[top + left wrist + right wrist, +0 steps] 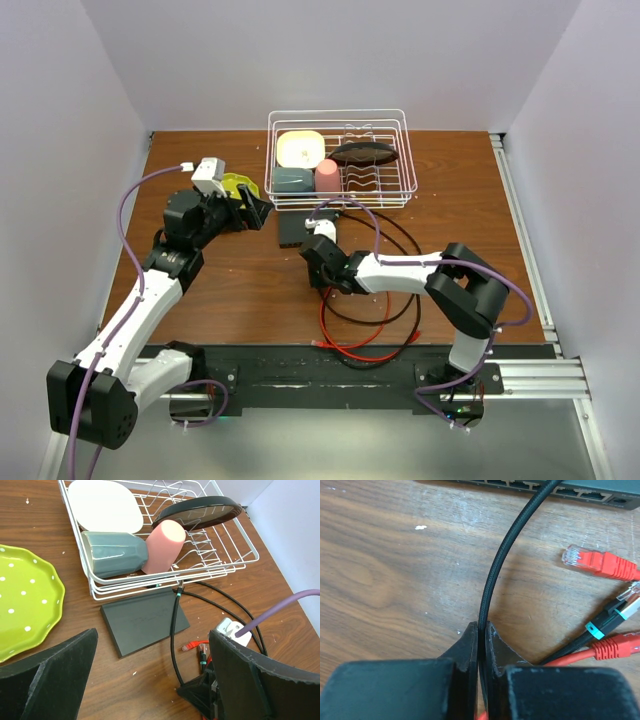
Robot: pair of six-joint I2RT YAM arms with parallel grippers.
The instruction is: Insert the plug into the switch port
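Matte-black switch (142, 620) lies flat; black plug (180, 587) rests at its far corner.

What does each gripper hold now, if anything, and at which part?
The right gripper pinches the black cable on its plain cord, not at a plug. The left gripper is open and holds nothing.

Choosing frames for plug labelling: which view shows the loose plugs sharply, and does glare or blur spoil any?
Right wrist view: the upper red plug is crisp and evenly lit, the black cable casts a soft shadow, the right hand is dark below. Left wrist view: sharp on the switch, plugs small. Top external view: no glare on the table, plugs too tiny to read.
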